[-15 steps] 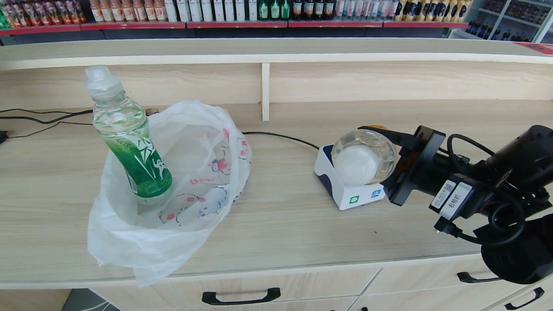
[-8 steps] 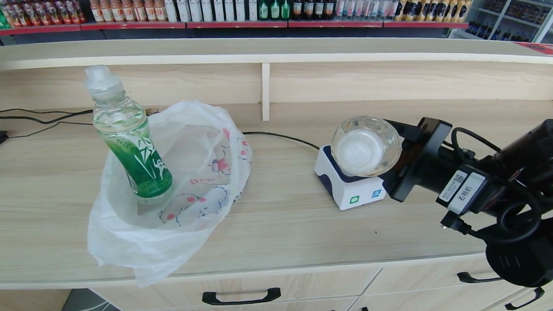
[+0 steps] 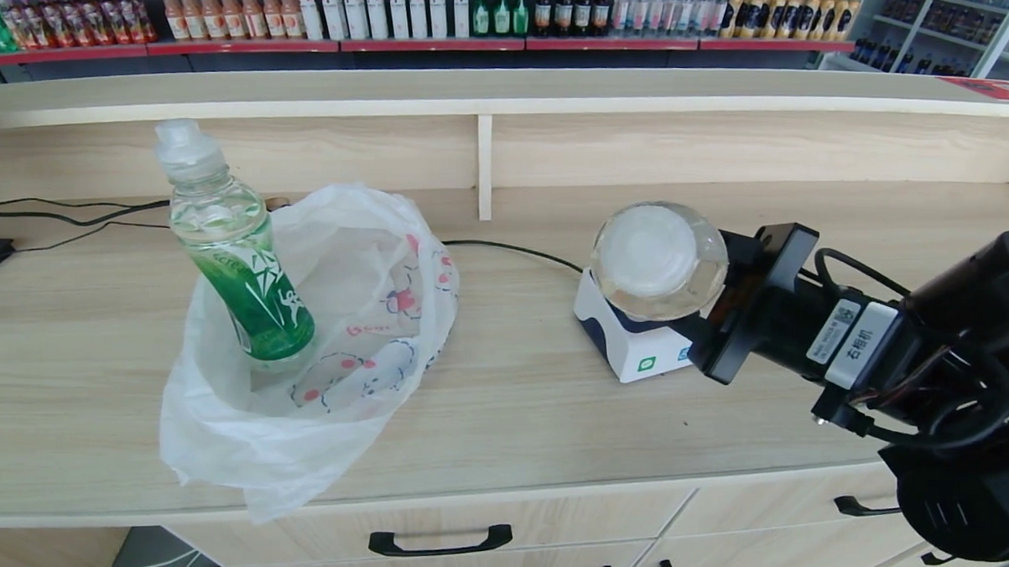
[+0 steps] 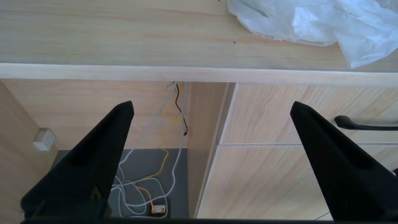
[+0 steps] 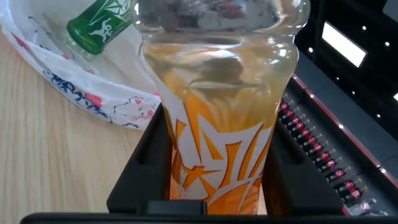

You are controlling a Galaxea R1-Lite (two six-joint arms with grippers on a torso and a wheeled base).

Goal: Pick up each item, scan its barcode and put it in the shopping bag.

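My right gripper [image 3: 714, 278] is shut on an orange-labelled clear bottle [image 3: 659, 259], held with its cap toward the head camera, just above the white-and-blue barcode scanner [image 3: 628, 342]. In the right wrist view the same bottle [image 5: 221, 137] sits between the black fingers [image 5: 140, 180]. A white plastic shopping bag [image 3: 334, 353] lies open on the counter's left, with a green-labelled bottle [image 3: 233, 249] standing tilted inside it. My left gripper [image 4: 208, 162] hangs open below the counter's front edge, holding nothing.
The wooden counter [image 3: 508, 409] has a raised back ledge [image 3: 511, 99] with a divider. A black cable [image 3: 506, 248] runs behind the scanner. Drawers with black handles [image 3: 439, 543] sit under the front edge. Store shelves of drinks [image 3: 480, 14] stand behind.
My right gripper has lifted the orange bottle and shifted it slightly left above the scanner. The bag and green bottle have not moved.
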